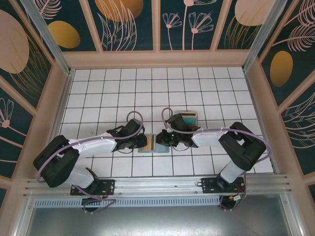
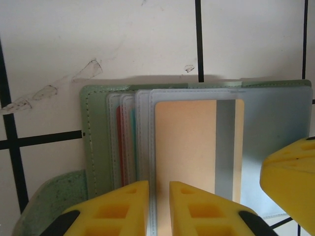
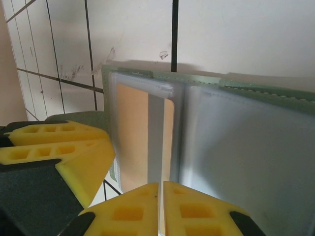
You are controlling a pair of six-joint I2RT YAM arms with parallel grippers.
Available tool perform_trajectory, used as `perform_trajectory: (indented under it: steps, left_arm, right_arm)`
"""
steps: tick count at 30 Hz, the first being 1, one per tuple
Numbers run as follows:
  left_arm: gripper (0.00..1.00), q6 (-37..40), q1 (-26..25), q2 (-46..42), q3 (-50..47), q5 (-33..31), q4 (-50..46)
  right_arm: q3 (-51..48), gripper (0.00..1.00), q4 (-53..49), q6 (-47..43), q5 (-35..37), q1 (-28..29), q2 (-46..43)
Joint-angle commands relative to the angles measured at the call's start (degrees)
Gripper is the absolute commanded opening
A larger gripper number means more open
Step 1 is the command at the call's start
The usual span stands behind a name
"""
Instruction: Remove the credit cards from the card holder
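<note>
The card holder [image 1: 147, 143] lies open on the tiles between my two grippers, its grey-green cover [image 2: 98, 137] rimming pale blue-grey pockets [image 3: 246, 147]. A yellow-gold credit card [image 2: 184, 147] with a grey stripe shows in the window pocket [image 3: 133, 137]. Thin red [image 2: 119, 147] and teal [image 2: 132, 142] card edges peek from the pockets to its left. My left gripper [image 2: 158, 196] is closed to a narrow gap over the window pocket's stitched edge. My right gripper [image 3: 161, 196] is shut to a slit over the middle of the holder, in line with the card's stripe.
A small stack of cards [image 1: 188, 117] sits just behind the right gripper [image 1: 161, 140]. The left gripper [image 1: 135, 141] and right gripper face each other, fingers a few centimetres apart. Wooden walls [image 1: 157, 59] ring the white tiled floor [image 1: 147, 88], which is bare at the back.
</note>
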Motion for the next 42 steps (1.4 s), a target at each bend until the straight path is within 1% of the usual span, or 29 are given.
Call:
perform_trajectory:
  steps: [1,10,23,25,27,29,30,38,42]
  left_arm:
    - [0.20,-0.3,0.2,0.7,-1.0,1.4,1.8]
    - [0.18,-0.8,0.2,2.4,-1.4,2.9,2.0]
    - [0.18,-1.1,0.2,2.8,-1.6,3.6,2.5]
    - [0.18,-1.1,0.1,2.7,-1.7,3.7,2.4]
    - [0.17,-1.1,0.2,2.8,-1.6,3.4,2.1]
    - [0.15,-1.2,0.2,2.8,-1.5,2.9,1.6]
    - [0.12,-1.3,0.2,2.9,-1.3,2.6,1.1]
    - [0.07,-1.3,0.2,3.1,-1.7,0.7,-0.8]
    - [0.07,-1.3,0.2,3.3,-1.8,0.7,-0.8]
  right_arm:
    - [-0.1,0.11,1.7,0.1,-1.5,0.4,1.0]
    - [0.7,0.12,1.9,-0.4,-2.5,0.4,3.2]
    - [1.3,0.13,3.0,-0.9,-4.5,0.4,4.7]
    - [1.3,0.08,3.2,-0.9,-4.7,0.4,4.6]
    - [1.4,0.00,2.6,-1.1,-4.6,0.4,4.5]
    - [1.3,0.00,1.7,-1.2,-3.7,0.2,4.0]
    - [0.9,0.00,1.4,-1.3,-3.3,0.1,3.5]
    - [-2.9,0.00,-1.6,-2.5,-1.8,-2.6,-1.1]
    - [-3.8,0.00,-2.2,-3.1,-2.1,-3.5,-2.3]
